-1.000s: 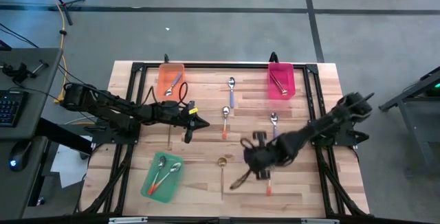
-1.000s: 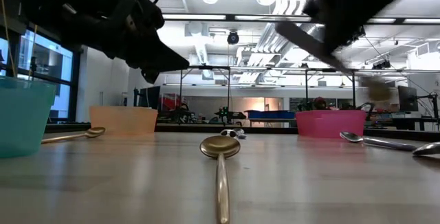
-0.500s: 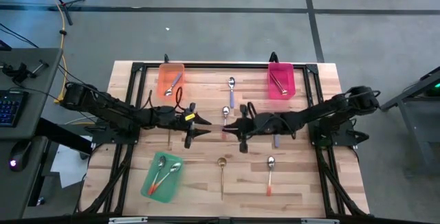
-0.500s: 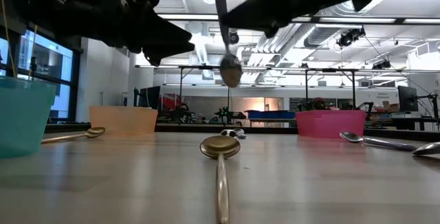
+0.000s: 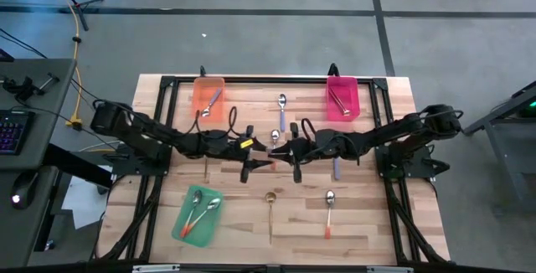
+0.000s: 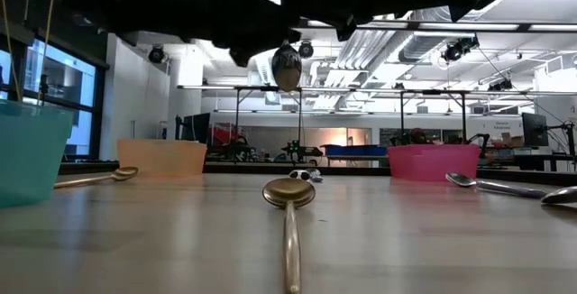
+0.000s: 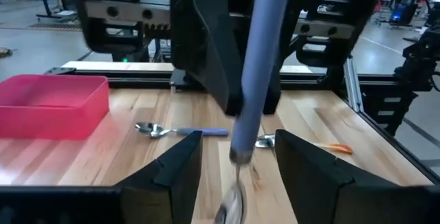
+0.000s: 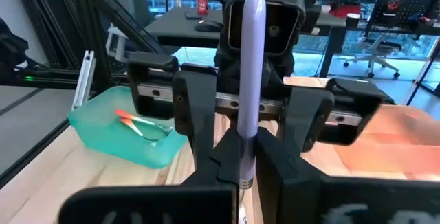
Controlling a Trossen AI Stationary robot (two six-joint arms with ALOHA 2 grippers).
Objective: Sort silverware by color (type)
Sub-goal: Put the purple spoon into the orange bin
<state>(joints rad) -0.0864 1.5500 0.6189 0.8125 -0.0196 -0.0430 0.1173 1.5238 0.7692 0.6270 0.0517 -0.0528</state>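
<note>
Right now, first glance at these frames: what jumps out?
Mid-table, the two arms meet nose to nose: the right gripper is shut on a purple-handled spoon, held upright in the air, while the left gripper stands open around it, like a handover. Below them a gold spoon lies alone near the table's front edge. The green tray at front left holds orange-handled spoons, with the orange tray and pink tray along the back.

Bare wood (image 5: 243,210) between green tray (image 5: 198,215) and gold spoon (image 5: 270,209); mid-table crowded by both arms.
</note>
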